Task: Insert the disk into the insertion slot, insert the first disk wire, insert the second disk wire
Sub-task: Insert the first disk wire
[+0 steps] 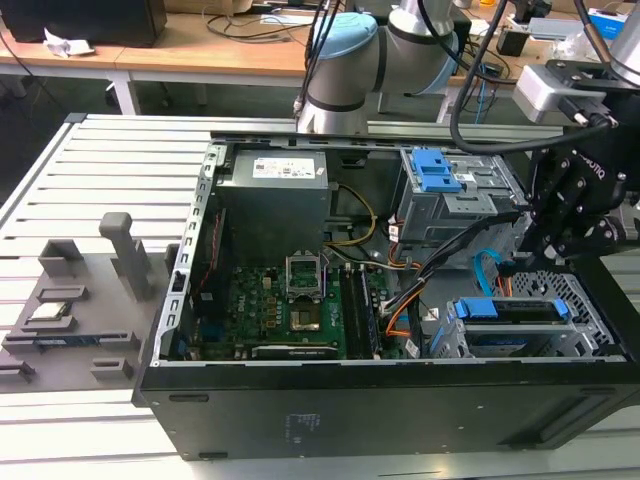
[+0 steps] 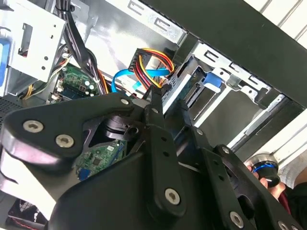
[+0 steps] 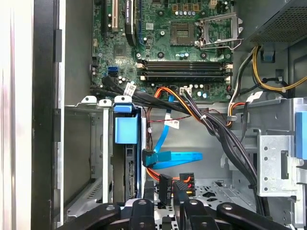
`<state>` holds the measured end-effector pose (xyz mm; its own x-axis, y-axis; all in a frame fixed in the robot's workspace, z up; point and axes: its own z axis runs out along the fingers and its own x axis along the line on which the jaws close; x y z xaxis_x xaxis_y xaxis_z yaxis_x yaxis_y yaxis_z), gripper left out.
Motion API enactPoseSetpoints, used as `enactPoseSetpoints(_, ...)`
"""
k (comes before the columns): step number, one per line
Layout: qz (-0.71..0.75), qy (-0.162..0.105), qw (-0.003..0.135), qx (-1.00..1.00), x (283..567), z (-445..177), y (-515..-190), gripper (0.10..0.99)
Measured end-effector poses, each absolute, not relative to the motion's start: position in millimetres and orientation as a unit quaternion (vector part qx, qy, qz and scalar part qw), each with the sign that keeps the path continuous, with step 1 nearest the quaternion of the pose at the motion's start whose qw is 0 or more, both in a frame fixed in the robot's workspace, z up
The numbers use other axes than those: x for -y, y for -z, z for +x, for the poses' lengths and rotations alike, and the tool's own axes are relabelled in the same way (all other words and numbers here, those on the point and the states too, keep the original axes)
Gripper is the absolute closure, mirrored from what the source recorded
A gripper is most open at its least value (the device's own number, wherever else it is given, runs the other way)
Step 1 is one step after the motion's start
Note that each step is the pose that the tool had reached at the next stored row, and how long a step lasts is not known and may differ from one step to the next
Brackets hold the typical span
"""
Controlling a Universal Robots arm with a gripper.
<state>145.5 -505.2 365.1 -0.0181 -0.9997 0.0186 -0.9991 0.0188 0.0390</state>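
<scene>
Inside the case, the disk is sitting in the insertion slot; blue cable and black wire bundle are crowding the gripper, jaws narrowly spread, pinching 1 black plug.

A silver-grey arm with pale blue joint caps carries a black, silver-screwed end effector and black cables.
</scene>
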Motion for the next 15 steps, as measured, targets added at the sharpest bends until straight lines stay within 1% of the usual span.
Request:
enactPoseSetpoints(2, 0.700, 0.007, 0.021, 0.713, 500.1, 145.5, -361.8, 0.784)
enactPoseSetpoints(6, 0.700, 0.001, 0.027, 0.713, 500.0, 145.5, -354.0, 0.784)
enactPoseSetpoints(10, 0.700, 0.001, 0.027, 0.713, 500.0, 145.5, -353.9, 0.784)
enactPoseSetpoints(11, 0.700, 0.000, 0.027, 0.713, 500.1, 145.5, -353.9, 0.800)
enactPoseSetpoints(12, 0.700, 0.000, 0.027, 0.713, 500.0, 145.5, -353.9, 0.918)
enactPoseSetpoints(15, 0.700, 0.000, 0.027, 0.714, 500.0, 145.5, -353.9, 0.918)
